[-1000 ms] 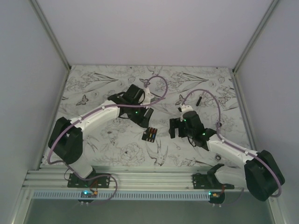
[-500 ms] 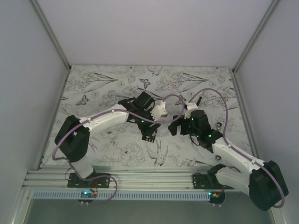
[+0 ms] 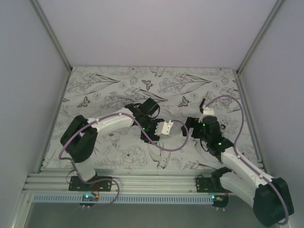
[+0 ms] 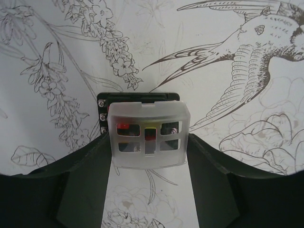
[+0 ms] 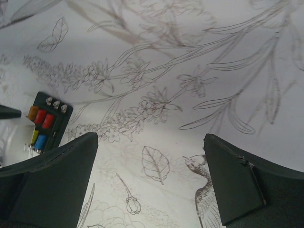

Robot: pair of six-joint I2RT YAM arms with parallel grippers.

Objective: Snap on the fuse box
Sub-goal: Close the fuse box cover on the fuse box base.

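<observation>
Left wrist view is showing the left gripper clamping a translucent cover by its two side walls, one dark finger pressing in from each flank. The cover is hanging directly over the fuse box, which is lying flat and face up on the floral-printed tabletop, near the middle of the table between the two arms. Red and yellow fuses are showing through the cover's windows, while the black far edge of the box is sticking out beyond the cover's far rim, so the two are looking roughly lined up but not flush. Whether the cover is touching the box or floating just above it, these views are not settling.

As a judgement, the task is sitting at its last stage: the cover is picked up and brought over the box, and the final squaring-up and downward press to click it home are remaining.

The box is looking close to square, so its long axis is hard to call; its row of small silver screws is facing left in the left wrist view.

Further right, the right gripper is hovering near the box with fingers spread wide, grasping nothing.
</observation>
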